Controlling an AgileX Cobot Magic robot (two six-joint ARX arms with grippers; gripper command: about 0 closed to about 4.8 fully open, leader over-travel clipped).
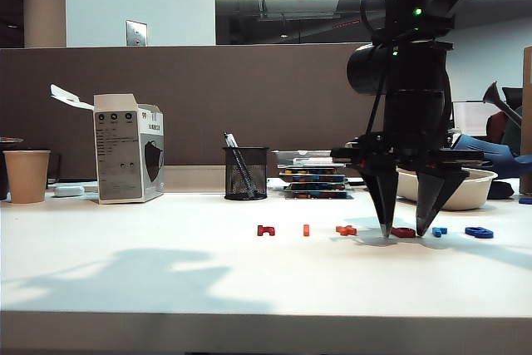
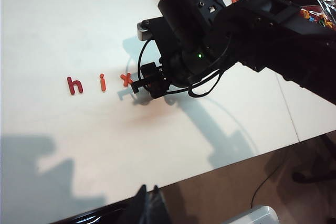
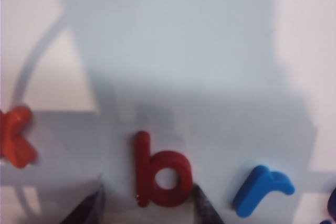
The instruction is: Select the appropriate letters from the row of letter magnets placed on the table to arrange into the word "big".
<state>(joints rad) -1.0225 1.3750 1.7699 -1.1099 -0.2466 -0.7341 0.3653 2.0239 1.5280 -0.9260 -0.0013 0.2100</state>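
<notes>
The row of letter magnets lies on the white table (image 1: 166, 272): dark red h (image 1: 265, 229), orange i (image 1: 306, 229), orange-red x (image 1: 346, 229), red b (image 1: 403, 232), light blue r (image 1: 439, 231), dark blue g (image 1: 479, 232). My right gripper (image 1: 403, 229) points straight down, open, tips at the table, one on each side of the b. In the right wrist view the b (image 3: 160, 171) sits between the fingers of the right gripper (image 3: 147, 187); one finger is against its round side, the other stands off its stem. My left gripper (image 2: 148, 191) is shut over the table's front edge, holding nothing.
Along the back stand a paper cup (image 1: 27, 175), a white box (image 1: 129, 149), a black mesh pen cup (image 1: 246, 172), a stack of trays with spare letters (image 1: 314, 176) and a white bowl (image 1: 465, 190). The x (image 3: 16, 137) and r (image 3: 260, 187) lie close to the b.
</notes>
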